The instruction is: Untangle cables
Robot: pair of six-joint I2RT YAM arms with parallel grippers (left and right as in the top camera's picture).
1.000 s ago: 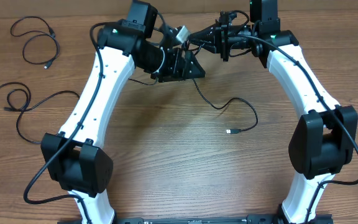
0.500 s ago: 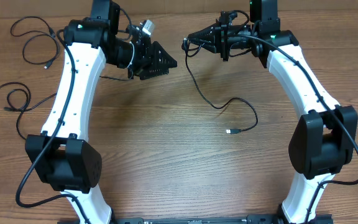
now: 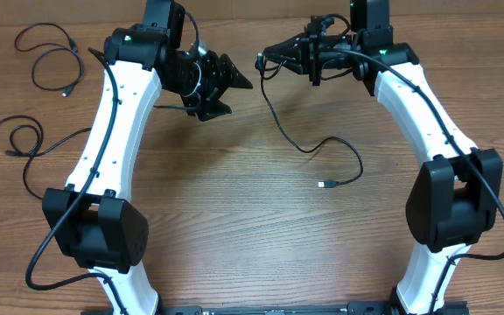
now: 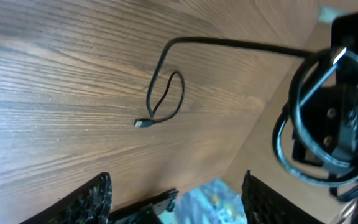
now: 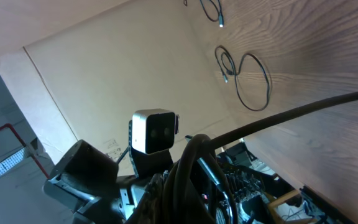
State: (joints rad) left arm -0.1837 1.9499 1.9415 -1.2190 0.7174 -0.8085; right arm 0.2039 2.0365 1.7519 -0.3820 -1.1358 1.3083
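**Held cable and both arms, seen from overhead and from the wrists.** The held cable [image 3: 309, 147] ran from your right gripper [image 3: 263, 58], which looked clenched on its upper end near the far edge. It dropped to the table [image 3: 234, 236], curled into one loose open loop, and ended at its plug [image 3: 322, 185] near the centre. Two more cables lay well apart from it on your left: the far-left cable [image 3: 46, 54] by the back corner and the near-left cable [image 3: 14, 140] closer in. Your left gripper [image 4: 176, 186] hung just beside the right one, with its jaws spread wide and nothing between them. By this layout, the strands were already parted and you were at the laying-out step. The next move called for handing the held cable over to your left gripper. The trailing loop had to cross neither itself nor its neighbours.
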